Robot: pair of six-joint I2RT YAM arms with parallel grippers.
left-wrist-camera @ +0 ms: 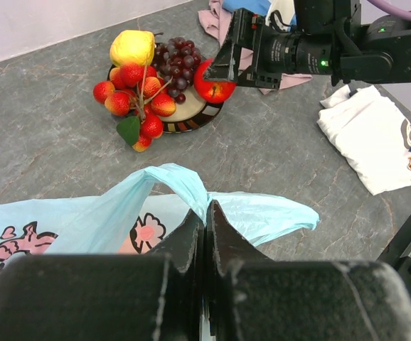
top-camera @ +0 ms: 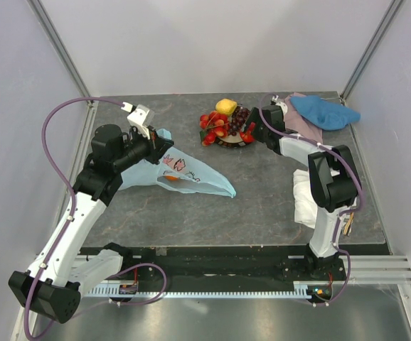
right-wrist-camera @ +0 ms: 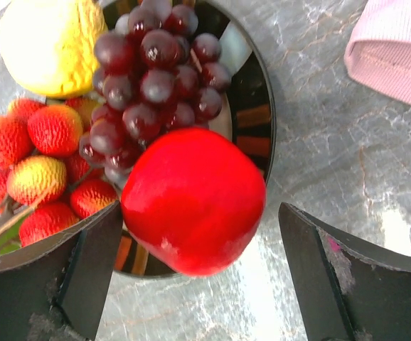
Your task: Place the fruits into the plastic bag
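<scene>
The light-blue plastic bag [top-camera: 191, 174] lies left of centre, and my left gripper [left-wrist-camera: 207, 207] is shut on its bunched handle [left-wrist-camera: 184, 181], lifting it. An orange shape [top-camera: 170, 179] shows through the bag's film. The fruits sit on a dark-rimmed plate [left-wrist-camera: 200, 119]: a yellow lemon [right-wrist-camera: 52, 46], purple grapes [right-wrist-camera: 156, 78], small red berries [right-wrist-camera: 49, 170] and a red apple [right-wrist-camera: 195, 202]. My right gripper [right-wrist-camera: 200, 213] is open, with its fingers either side of the apple. The left finger [right-wrist-camera: 95, 266] is close to the apple and the right one stands apart from it.
A pink cloth [top-camera: 301, 122] and a blue cloth [top-camera: 323, 110] lie at the back right, just behind the right wrist. A white folded cloth [top-camera: 305, 197] lies by the right arm's base. Pale walls enclose the table on three sides.
</scene>
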